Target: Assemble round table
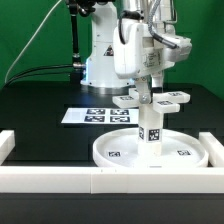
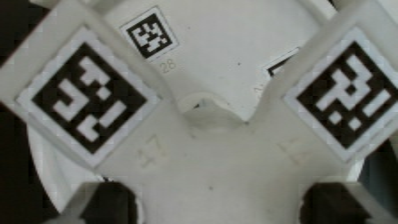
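The large rimmed round disc [image 1: 118, 152] lies flat on the black table. The short cylinder leg [image 1: 151, 128] stands upright on the disc's middle, a tag on its side. The flat cross-shaped base [image 1: 172, 98] sits level at the leg's top; I cannot tell whether it rests on the leg. My gripper [image 1: 150, 90] comes down from above and is shut on the base. In the wrist view the base [image 2: 214, 120] fills the picture with its tagged arms spread out. The two dark fingertips [image 2: 107, 200] press on either side of it, around the gripper's middle [image 2: 222, 200].
The marker board [image 1: 98, 116] lies behind the disc, toward the exterior view's left. The long white border rail [image 1: 100, 180] runs along the front, with a raised end [image 1: 8, 145] at the left and another at the right. The robot's base [image 1: 100, 60] stands behind.
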You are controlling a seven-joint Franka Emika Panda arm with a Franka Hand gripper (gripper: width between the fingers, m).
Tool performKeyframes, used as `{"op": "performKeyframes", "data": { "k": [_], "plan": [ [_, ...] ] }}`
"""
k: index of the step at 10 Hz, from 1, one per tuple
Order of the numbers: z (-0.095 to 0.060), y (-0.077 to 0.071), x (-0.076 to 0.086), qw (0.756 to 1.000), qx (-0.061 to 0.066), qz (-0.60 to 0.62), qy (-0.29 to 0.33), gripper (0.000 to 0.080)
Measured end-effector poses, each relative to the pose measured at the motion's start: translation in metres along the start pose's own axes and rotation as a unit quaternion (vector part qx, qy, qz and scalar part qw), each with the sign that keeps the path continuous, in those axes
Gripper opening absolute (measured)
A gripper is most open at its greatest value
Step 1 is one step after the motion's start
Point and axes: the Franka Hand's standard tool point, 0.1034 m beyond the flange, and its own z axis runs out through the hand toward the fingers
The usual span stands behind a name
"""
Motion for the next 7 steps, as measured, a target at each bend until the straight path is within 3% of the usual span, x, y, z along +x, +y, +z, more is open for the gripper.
{"op": "performKeyframes", "data": {
  "k": [1, 2, 5, 7],
  "plan": [
    [-0.001, 0.0, 0.0, 1.0, -0.001, -0.006, -0.001, 0.0579],
    [-0.012, -0.002, -0.001, 1.0, -0.004, -0.026, -0.009, 0.0627],
    [-0.057, -0.004, -0.018, 0.998, -0.004, -0.04, -0.038, 0.0646],
    [-0.053, -0.004, -0.017, 0.998, -0.003, -0.044, -0.036, 0.0649]
  ]
}}
